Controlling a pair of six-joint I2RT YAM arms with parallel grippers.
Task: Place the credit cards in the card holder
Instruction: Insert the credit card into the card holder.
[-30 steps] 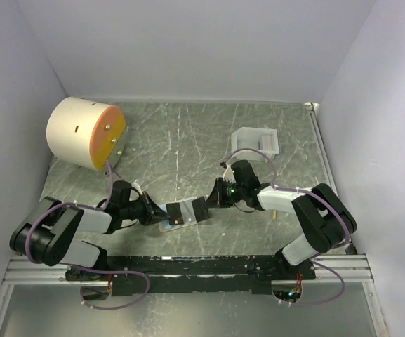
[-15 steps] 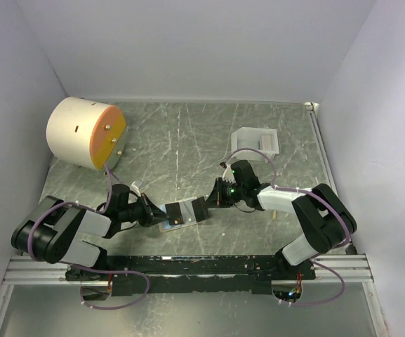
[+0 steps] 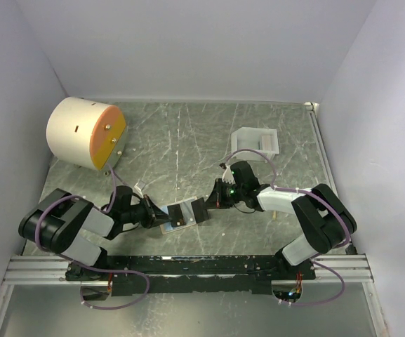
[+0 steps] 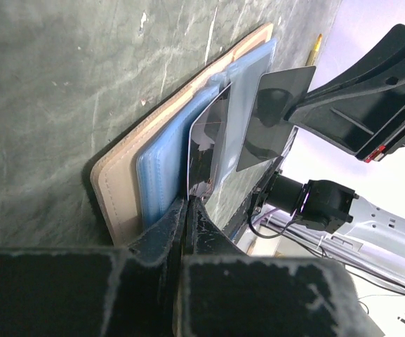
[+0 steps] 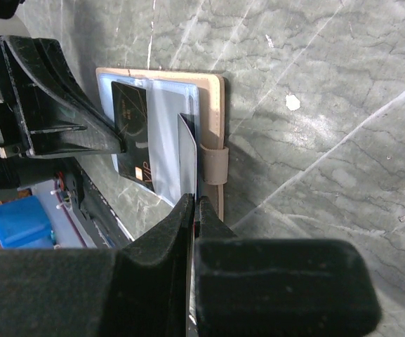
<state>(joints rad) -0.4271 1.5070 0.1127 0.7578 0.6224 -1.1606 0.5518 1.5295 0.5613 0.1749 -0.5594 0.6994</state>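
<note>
- The card holder (image 5: 213, 98) is seen lying open on the bench (image 3: 188, 133), close to the middle of its near edge, with the pale blue pockets turned upward and the strap (image 5: 215, 165) hanging over one tan side.
- A black credit card (image 5: 133, 130) is laid over the pockets. Whether it is seated in one cannot be told.
- A grey credit card (image 4: 276, 116) is held edge-down over the open pockets, beside the strap.
- The left end effector (image 4: 188, 203) is pressed together on the edge of the black credit card.
- The right end effector (image 5: 191, 203) is pinched on the grey credit card.
- A white tray (image 3: 256, 140) is found toward the far right corner of the bench.
- A cream cylinder (image 3: 83, 133) is placed at the far left corner.
</note>
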